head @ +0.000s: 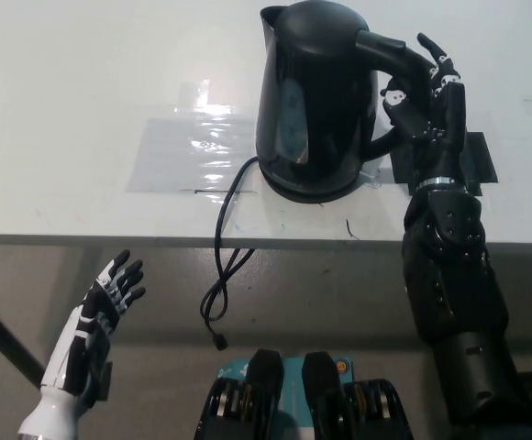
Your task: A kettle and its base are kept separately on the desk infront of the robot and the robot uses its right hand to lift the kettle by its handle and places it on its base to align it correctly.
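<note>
My right hand (424, 96) is at the handle (390, 55) of the kettle (316, 101), fingers (436, 55) raised and spread beside the grip; whether any of them close round it I cannot tell. The kettle stands upright just left of my fingers, still being settled onto its base (312, 188), lid shut. The cord (222, 266) runs from the base, over the table (83, 110) edge towards me, and hangs loose. A clear taped patch (183, 151) lies further left on the table. My left hand (105, 307) rests low, below the table edge, fingers apart, holding nothing. Judgement: placement is not finished; the step in hand is lowering the kettle onto its base. Next move calls for setting the kettle fully down, then drawing the fingers clear of the handle without tilting the kettle.
</note>
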Controlling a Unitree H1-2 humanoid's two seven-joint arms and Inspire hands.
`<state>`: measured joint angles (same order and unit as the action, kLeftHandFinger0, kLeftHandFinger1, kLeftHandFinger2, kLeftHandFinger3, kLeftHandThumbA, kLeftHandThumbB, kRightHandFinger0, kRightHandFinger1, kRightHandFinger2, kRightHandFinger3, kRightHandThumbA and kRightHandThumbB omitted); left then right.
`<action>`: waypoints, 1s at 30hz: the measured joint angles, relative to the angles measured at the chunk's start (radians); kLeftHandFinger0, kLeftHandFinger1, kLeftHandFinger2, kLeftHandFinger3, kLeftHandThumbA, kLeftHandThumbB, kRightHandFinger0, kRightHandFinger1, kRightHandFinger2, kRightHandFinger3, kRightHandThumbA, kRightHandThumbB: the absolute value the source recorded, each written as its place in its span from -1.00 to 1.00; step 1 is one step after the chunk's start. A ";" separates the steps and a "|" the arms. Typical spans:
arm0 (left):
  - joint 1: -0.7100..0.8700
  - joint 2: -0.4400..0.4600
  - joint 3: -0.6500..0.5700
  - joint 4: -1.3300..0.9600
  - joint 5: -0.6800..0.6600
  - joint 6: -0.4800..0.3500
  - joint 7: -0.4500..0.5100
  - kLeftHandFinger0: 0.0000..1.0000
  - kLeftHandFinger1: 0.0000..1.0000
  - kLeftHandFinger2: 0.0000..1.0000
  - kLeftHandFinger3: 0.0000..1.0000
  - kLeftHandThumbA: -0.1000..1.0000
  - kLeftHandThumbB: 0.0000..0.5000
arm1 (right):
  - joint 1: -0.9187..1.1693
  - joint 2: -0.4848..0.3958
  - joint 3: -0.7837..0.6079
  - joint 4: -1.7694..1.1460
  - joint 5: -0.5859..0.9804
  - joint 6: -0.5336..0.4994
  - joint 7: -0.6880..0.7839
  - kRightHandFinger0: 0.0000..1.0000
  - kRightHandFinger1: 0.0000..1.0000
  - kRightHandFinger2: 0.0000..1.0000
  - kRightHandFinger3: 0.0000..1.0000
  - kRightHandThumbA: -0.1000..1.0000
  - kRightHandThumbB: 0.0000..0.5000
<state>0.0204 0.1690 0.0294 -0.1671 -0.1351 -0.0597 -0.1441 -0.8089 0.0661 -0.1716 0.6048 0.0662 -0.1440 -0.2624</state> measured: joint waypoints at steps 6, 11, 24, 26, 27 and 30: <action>-0.002 0.000 0.001 0.000 0.000 0.000 0.000 1.00 1.00 1.00 1.00 1.00 -0.57 | -0.001 0.001 0.014 0.014 -0.022 -0.018 -0.020 -1.00 -0.47 0.34 0.57 -1.00 -0.78; -0.009 0.000 0.004 0.000 -0.001 0.001 0.000 1.00 1.00 1.00 1.00 1.00 -0.48 | 0.001 0.001 0.015 0.023 -0.021 -0.037 -0.019 -1.00 -0.45 0.40 0.57 -1.00 -0.81; -0.015 0.000 0.010 0.000 -0.001 0.001 0.000 1.00 1.00 1.00 1.00 1.00 -0.52 | 0.048 -0.004 0.051 -0.001 -0.041 -0.083 -0.020 -0.57 -0.02 0.79 0.96 -0.83 -0.43; -0.016 0.000 0.010 0.000 -0.001 0.001 0.000 1.00 1.00 1.00 1.00 1.00 -0.50 | 0.058 -0.006 0.060 -0.011 -0.049 -0.083 -0.020 0.24 0.74 1.00 1.00 -0.36 0.06; -0.016 0.000 0.010 0.000 -0.001 0.001 0.000 1.00 1.00 1.00 1.00 1.00 -0.52 | 0.064 -0.009 0.069 -0.017 -0.056 -0.082 -0.018 1.00 1.00 1.00 1.00 0.11 0.67; -0.017 0.000 0.010 0.000 -0.001 0.001 0.000 1.00 1.00 1.00 1.00 1.00 -0.53 | 0.092 -0.038 0.108 -0.034 -0.056 -0.073 0.028 1.00 1.00 1.00 1.00 0.50 1.00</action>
<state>0.0030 0.1693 0.0397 -0.1668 -0.1366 -0.0586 -0.1441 -0.7170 0.0282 -0.0641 0.5713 0.0101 -0.2174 -0.2346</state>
